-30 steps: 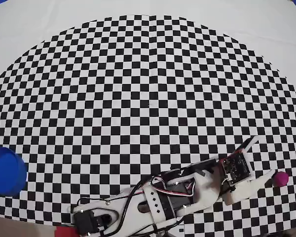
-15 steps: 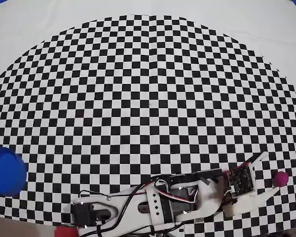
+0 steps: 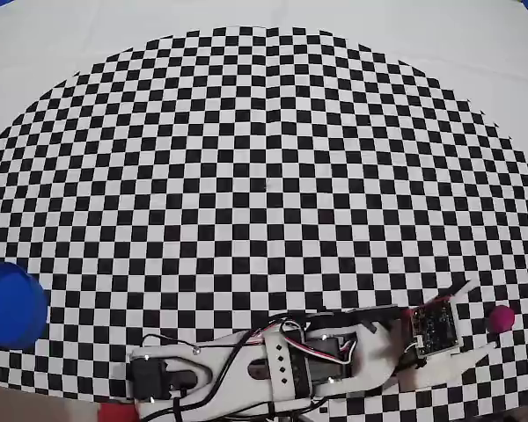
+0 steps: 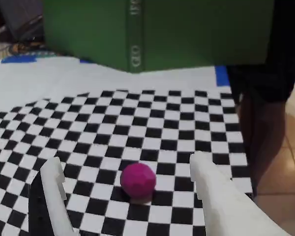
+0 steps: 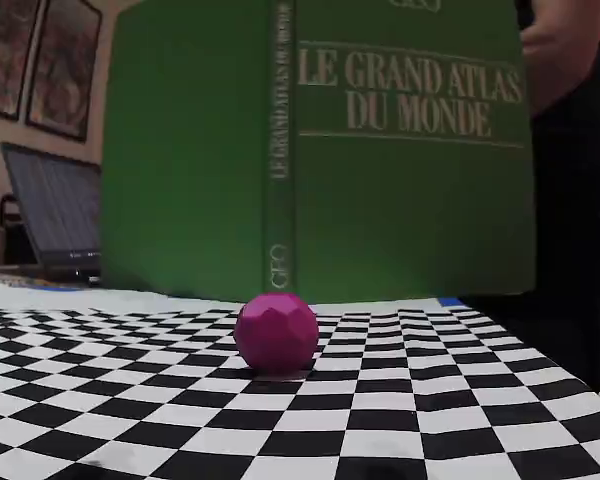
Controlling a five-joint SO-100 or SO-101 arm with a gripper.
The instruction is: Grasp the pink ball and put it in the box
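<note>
Although nothing had been grasped, the overhead view showed the gripper (image 3: 480, 321) spread wide, just short of the pink ball (image 3: 501, 318) at the right edge of the checkered mat (image 3: 264, 176), with the box (image 3: 11, 304) far off at the left edge. From the wrist view, the ball (image 4: 137, 180) sat between the two open fingers (image 4: 214, 189), touching neither. The fixed view showed it (image 5: 276, 332) resting on the mat before a green atlas (image 5: 380, 150). Closing, lifting, carrying and dropping all remained.
</note>
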